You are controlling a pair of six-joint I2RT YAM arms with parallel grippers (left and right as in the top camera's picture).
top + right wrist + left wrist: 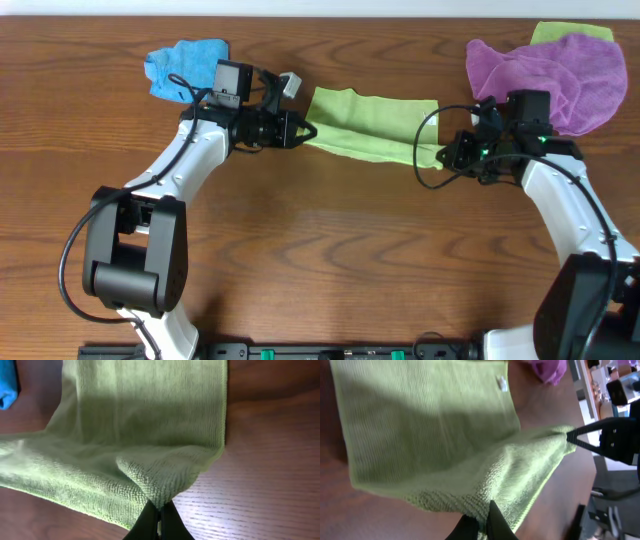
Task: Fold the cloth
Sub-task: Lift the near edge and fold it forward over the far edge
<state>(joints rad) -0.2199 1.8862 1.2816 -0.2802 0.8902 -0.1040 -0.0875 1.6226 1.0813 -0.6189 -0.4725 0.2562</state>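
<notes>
Operator: Cloth first. Where does it lie?

Me: The green cloth (375,122) is spread on the table (320,260) between my two arms. Its far part lies flat. Its near edge is raised off the wood and hangs in a shallow sag from one pinch to the other.

Operator: And your fingers?

Me: My left gripper (300,131) is clamped on the near left corner and my right gripper (443,155) on the near right corner. In each wrist view the fingers (167,520) are pressed together with terry bunched between them.

Operator: Which step is that?

Me: I judge it the start of the fold: the edge is taken but not yet carried over. The next move calls for both arms to travel together toward the far edge, holding the span stretched so that it does not droop. They should lay corner on corner and only then let go.

Operator: What can't you make out?

Me: My fingertips show near the bottom of both wrist views, but I cannot tell how deep the cloth sits in either pinch. From overhead my jaws are dark shapes. I cannot tell whether the cloth is one layer or already doubled. A small white tag (501,382) marks one far corner. The other far corner is out of frame in the left wrist view.
</notes>
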